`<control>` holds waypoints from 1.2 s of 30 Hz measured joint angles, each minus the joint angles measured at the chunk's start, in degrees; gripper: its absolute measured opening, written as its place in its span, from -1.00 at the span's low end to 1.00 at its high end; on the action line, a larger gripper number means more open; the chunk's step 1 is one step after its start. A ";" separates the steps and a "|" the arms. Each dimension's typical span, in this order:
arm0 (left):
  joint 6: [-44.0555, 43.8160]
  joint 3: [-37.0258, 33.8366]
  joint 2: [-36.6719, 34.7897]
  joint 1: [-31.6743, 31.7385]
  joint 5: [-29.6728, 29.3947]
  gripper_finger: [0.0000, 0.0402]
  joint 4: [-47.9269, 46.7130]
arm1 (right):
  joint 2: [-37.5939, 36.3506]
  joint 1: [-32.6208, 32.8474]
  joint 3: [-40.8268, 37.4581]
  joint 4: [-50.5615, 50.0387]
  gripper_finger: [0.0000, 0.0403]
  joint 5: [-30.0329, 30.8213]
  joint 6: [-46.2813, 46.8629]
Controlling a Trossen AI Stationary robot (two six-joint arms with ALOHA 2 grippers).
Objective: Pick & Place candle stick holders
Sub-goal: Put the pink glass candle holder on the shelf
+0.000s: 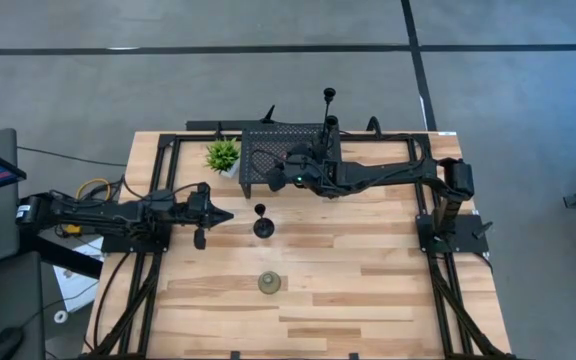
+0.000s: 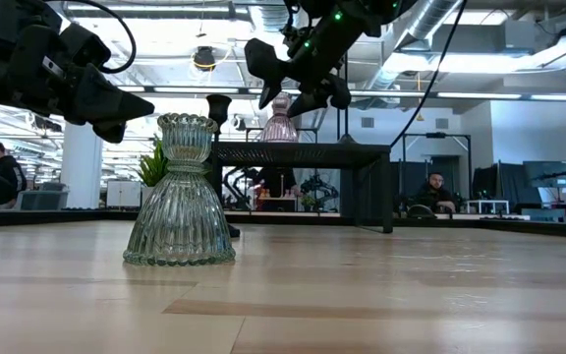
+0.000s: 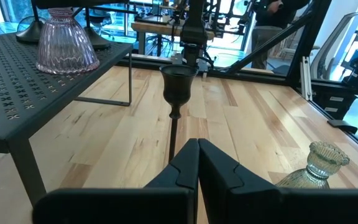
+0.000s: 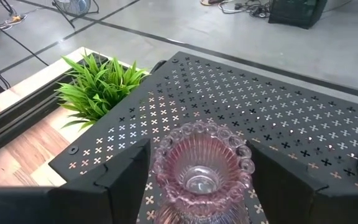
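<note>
Pink candle holder stands between open right hand's fingers, apparently untouched

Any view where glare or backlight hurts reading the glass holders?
Low view: bright ceiling lights and windows backlight the clear ribbed holder, both arms go to silhouette. Left wrist view: windows behind blow out, pink holder still reads. Right wrist view: even light, pink holder's rim sharp.

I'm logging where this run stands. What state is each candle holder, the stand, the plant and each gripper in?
Pink glass holder: upright on the stand, between the open fingers.
Black perforated stand: upright, carrying holders.
Black stemmed holder: upright on the table.
Olive-green holder: upright on the table, alone.
Potted plant: upright beside the stand.
Right gripper: open around the pink holder.
Left gripper: shut, empty.
</note>
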 joint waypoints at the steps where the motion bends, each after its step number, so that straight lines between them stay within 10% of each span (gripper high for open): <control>1: 0.00 0.01 0.00 0.00 0.00 -0.97 0.00 | 0.00 0.00 0.00 0.00 0.25 0.00 0.00; 36: 0.00 0.00 0.00 0.00 -0.01 -0.97 0.00 | -0.04 2.59 0.00 -3.08 0.25 4.50 -4.52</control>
